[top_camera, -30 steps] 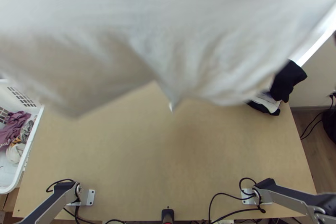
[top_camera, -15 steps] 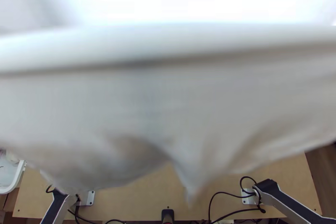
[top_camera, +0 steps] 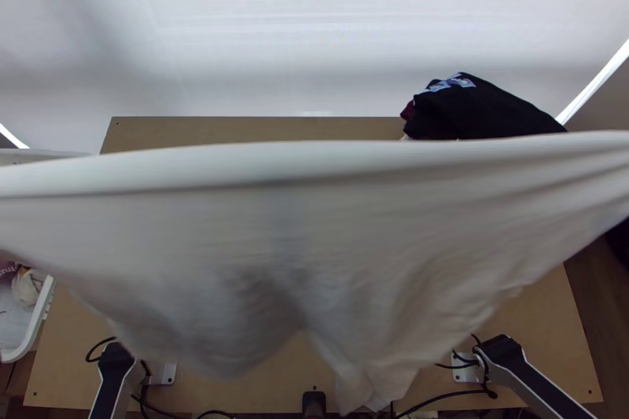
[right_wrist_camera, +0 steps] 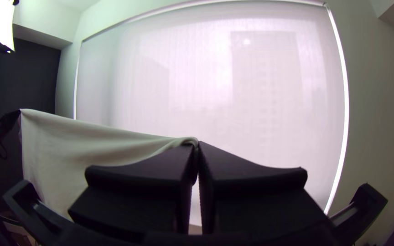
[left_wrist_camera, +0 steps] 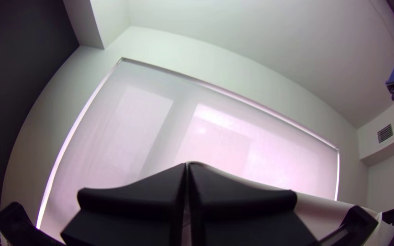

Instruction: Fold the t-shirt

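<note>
Count one white t-shirt (top_camera: 314,222) in the top view, hanging in the air above one light wooden table (top_camera: 71,356). Stretches across the whole width there, taut along one rolled upper edge, then drops below it in soft folds to an uneven hem. Is unfolded as far as can be seen, held up between two grippers.

Count two arms: one left arm (top_camera: 116,380), one right arm (top_camera: 531,380). Leans back from its base over the table's near edge on the left; slants back and outward on the right.

Clenches one end of the shirt's upper edge between the two fingertips of the left gripper (left_wrist_camera: 188,165), pointing at one large pale blind (left_wrist_camera: 206,132) with ceiling above. Pinches the other end just as tightly in the right gripper (right_wrist_camera: 197,143), facing the blind more squarely, cloth bunched at the tips.

Beyond the shirt in the top view, count one heap of dark clothing (top_camera: 503,112) at the table's far right. To the left, beside the table, add one white basket (top_camera: 43,310) with some clothes (top_camera: 28,287) inside
</note>
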Controlling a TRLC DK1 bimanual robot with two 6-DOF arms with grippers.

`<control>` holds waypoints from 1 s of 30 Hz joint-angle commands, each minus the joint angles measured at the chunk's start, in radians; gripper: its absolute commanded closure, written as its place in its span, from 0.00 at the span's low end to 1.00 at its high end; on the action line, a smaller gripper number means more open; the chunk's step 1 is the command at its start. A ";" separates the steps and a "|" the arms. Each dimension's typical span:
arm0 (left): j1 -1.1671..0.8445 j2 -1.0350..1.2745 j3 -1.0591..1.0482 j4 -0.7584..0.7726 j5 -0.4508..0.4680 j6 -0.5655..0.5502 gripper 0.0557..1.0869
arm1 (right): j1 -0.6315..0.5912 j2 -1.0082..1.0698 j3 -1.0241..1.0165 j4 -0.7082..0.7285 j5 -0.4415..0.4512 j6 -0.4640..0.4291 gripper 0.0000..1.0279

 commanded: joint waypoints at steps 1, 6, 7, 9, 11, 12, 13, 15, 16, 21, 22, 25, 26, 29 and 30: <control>0.020 -0.051 -0.161 0.012 -0.097 0.002 0.96 | 0.002 -0.104 -0.189 0.064 0.093 0.031 0.97; 0.020 -0.117 -0.389 0.067 -0.086 0.011 0.96 | 0.019 -0.156 -0.399 0.153 0.093 0.047 0.97; 0.020 -0.121 -0.429 0.072 -0.084 0.014 0.96 | 0.025 -0.159 -0.433 0.168 0.093 0.051 0.97; 0.020 -0.137 -0.515 0.112 -0.083 0.022 0.96 | 0.039 -0.165 -0.501 0.224 0.093 0.051 0.97; 0.017 -0.138 -0.586 0.141 -0.081 0.037 0.96 | 0.043 -0.159 -0.562 0.273 0.093 0.051 0.97; 0.017 -0.138 -0.624 0.172 -0.080 0.039 0.96 | 0.043 -0.156 -0.596 0.307 0.093 0.051 0.97; 0.012 -0.134 -0.655 0.195 -0.077 0.043 0.96 | 0.045 -0.148 -0.625 0.336 0.093 0.051 0.97; 0.008 -0.118 -0.716 0.251 -0.072 0.045 0.96 | 0.046 -0.127 -0.674 0.389 0.089 0.054 0.97; 0.006 -0.105 -0.742 0.276 -0.069 0.045 0.96 | 0.045 -0.116 -0.697 0.419 0.081 0.056 0.97; -0.029 0.040 -0.813 0.454 -0.075 0.046 0.96 | 0.046 -0.010 -0.760 0.518 0.040 0.113 0.97; -0.031 0.083 -0.810 0.474 -0.074 0.045 0.96 | 0.049 0.024 -0.760 0.527 0.037 0.125 0.97; -0.052 0.215 -0.791 0.552 -0.075 0.045 0.96 | 0.069 0.111 -0.763 0.555 0.018 0.137 0.97; -0.058 0.257 -0.779 0.567 -0.075 0.045 0.96 | 0.069 0.142 -0.763 0.567 0.010 0.139 0.97; -0.086 0.385 -0.724 0.603 -0.074 0.043 0.96 | 0.057 0.231 -0.754 0.598 -0.017 0.159 0.97; -0.092 0.428 -0.702 0.613 -0.074 0.042 0.96 | 0.051 0.260 -0.746 0.603 -0.026 0.165 0.97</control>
